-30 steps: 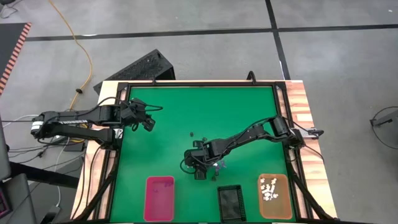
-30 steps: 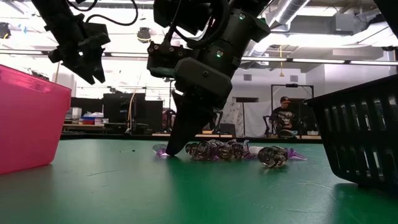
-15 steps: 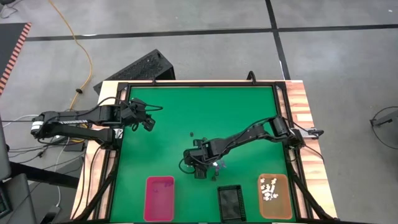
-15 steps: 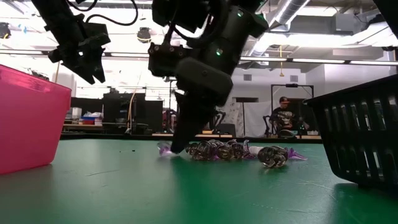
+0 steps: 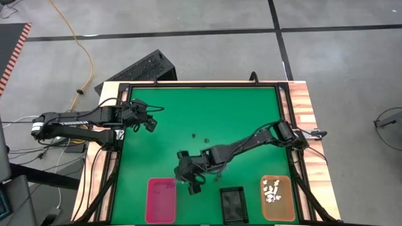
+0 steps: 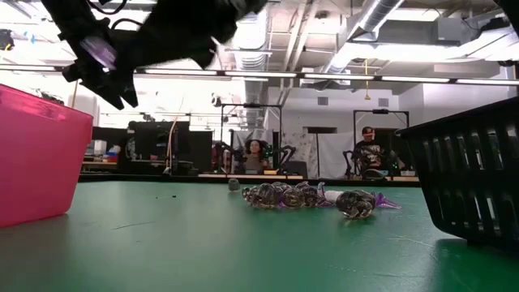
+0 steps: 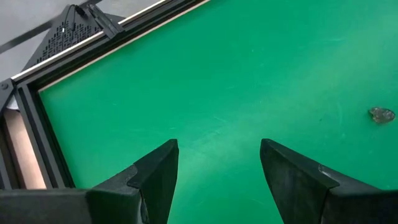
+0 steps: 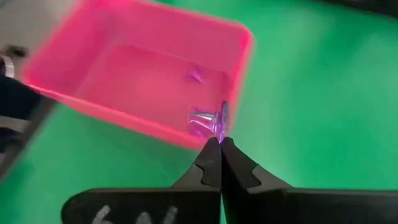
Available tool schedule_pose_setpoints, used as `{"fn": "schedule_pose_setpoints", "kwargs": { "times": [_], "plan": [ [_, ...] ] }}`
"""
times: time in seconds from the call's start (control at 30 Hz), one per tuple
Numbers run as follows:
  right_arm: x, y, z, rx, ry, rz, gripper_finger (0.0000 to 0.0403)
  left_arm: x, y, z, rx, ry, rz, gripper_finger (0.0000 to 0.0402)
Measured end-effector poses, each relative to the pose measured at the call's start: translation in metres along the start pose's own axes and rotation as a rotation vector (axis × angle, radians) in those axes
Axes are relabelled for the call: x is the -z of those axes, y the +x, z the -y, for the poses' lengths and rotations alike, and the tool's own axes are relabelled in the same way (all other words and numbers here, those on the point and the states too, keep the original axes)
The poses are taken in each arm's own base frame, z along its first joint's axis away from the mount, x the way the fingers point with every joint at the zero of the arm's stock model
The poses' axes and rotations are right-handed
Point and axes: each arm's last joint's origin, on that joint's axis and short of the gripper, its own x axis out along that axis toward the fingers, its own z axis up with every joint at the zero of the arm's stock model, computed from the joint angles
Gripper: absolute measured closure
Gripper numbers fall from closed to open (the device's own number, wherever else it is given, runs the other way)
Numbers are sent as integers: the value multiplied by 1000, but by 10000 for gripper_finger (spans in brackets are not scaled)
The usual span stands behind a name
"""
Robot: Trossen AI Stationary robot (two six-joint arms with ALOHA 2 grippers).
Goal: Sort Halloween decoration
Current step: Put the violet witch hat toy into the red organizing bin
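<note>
The right gripper (image 8: pixel 220 144) is clenched on a small purple trinket (image 8: pixel 219 121), hanging just beside the pink tray (image 5: pixel 161 199) near its corner. More purple trinkets (image 6: pixel 312 197) lie heaped mid-table (image 5: pixel 169 119). The left gripper (image 7: pixel 217 165) hovers with fingers spread over the table's far left.

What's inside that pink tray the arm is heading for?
In the right wrist view, the pink tray holds at least one small purple trinket on its floor. The right gripper, jaws shut on another purple trinket, covers part of the tray's near corner.
</note>
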Motion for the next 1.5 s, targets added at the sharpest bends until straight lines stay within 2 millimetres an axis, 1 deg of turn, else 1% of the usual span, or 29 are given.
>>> {"fn": "schedule_pose_setpoints", "kwargs": {
  "times": [0.07,0.1,0.27,0.5,0.77,0.87,0.9,1.03,1.13,1.2,1.3,1.4,1.5],
  "plan": [
    [-2,2,-4,-41,-31,30,384,0,0,0,-1,-6,1,183],
    [0,8,-4,-64,-43,43,384,0,0,0,-2,-6,1,183],
    [1,19,-3,-126,-61,110,379,0,0,0,-2,-7,1,183],
    [-1,20,1,-117,-65,128,348,0,0,0,2,-17,-1,183],
    [0,20,4,-110,-47,121,299,0,0,0,1,-23,0,183],
    [1,9,13,-40,5,51,290,0,0,0,1,-18,-2,183],
    [1,2,18,7,29,20,290,0,0,0,3,-11,-3,183],
    [2,-42,44,263,162,-151,295,0,0,0,7,-5,-6,183],
    [17,-67,65,365,375,-314,295,0,0,0,8,-3,-6,183],
    [29,-78,77,392,518,-425,294,0,0,0,7,-3,-6,183],
    [41,-84,87,376,601,-524,292,0,0,0,7,-3,-5,183],
    [51,-76,86,320,620,-528,285,0,0,0,8,0,-4,183],
    [62,-66,79,300,607,-535,272,0,0,0,11,2,-7,183]
  ]
}}
